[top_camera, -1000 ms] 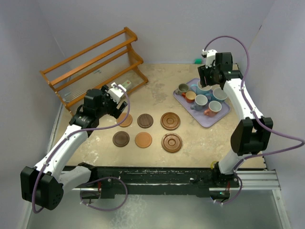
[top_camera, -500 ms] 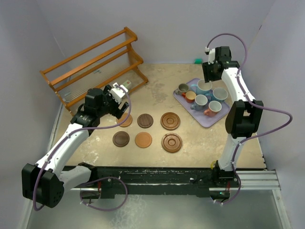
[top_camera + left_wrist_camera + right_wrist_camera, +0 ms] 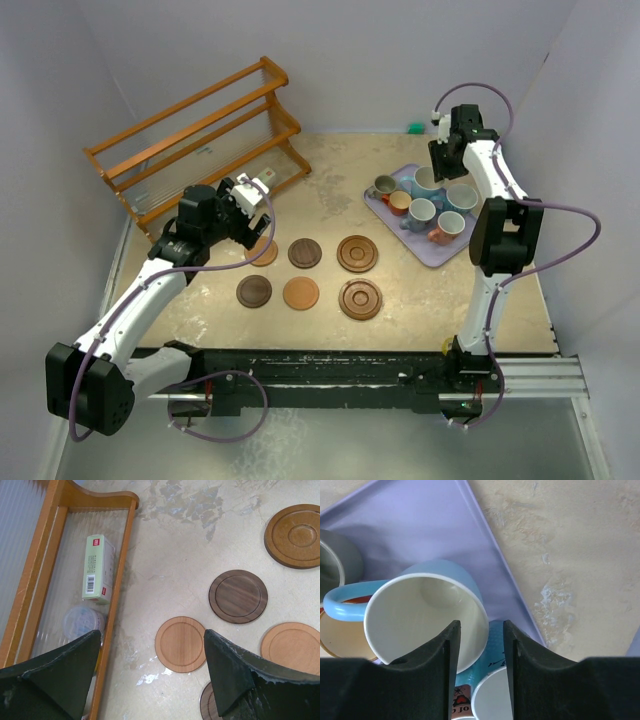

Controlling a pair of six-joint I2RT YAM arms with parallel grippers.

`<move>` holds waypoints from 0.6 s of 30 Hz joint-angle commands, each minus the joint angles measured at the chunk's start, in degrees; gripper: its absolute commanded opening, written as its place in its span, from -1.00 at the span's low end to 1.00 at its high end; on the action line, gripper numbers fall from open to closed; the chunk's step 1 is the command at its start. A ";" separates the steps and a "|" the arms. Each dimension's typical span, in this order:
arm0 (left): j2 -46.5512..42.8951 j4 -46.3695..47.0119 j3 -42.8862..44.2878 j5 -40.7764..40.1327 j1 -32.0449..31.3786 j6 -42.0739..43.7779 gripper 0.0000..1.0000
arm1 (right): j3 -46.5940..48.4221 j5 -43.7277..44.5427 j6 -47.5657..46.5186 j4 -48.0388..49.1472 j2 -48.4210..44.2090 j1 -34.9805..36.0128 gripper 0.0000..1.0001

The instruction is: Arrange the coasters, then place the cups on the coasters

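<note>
Six wooden coasters lie in two rows mid-table, among them a dark one (image 3: 305, 252), a tan one (image 3: 300, 293) and two large grooved ones (image 3: 357, 253) (image 3: 360, 299). My left gripper (image 3: 250, 205) (image 3: 151, 635) hangs open above the tan coaster (image 3: 180, 644) at the left end of the back row, holding nothing. Several cups stand crowded on the lavender tray (image 3: 470, 238) (image 3: 420, 525). My right gripper (image 3: 445, 165) (image 3: 481, 625) is closing and straddles the rim of a large light-blue cup (image 3: 428, 183) (image 3: 420, 615), one finger inside and one outside, beside a second blue cup (image 3: 500, 700).
A wooden rack (image 3: 200, 130) (image 3: 120, 555) stands at the back left, holding a green box (image 3: 98, 569) and a clear round lid (image 3: 82, 622). A small green object (image 3: 415, 127) sits at the back wall. A grey cup (image 3: 335, 560) borders the light-blue one.
My right gripper has moved down over the tray's far cups and its jaws have narrowed around the light-blue cup's rim. The left arm has barely moved.
</note>
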 commanded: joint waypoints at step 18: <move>-1.55 2.27 0.78 1.10 0.59 0.27 0.61 | 6.04 -4.71 1.59 -2.22 3.04 -0.50 -0.66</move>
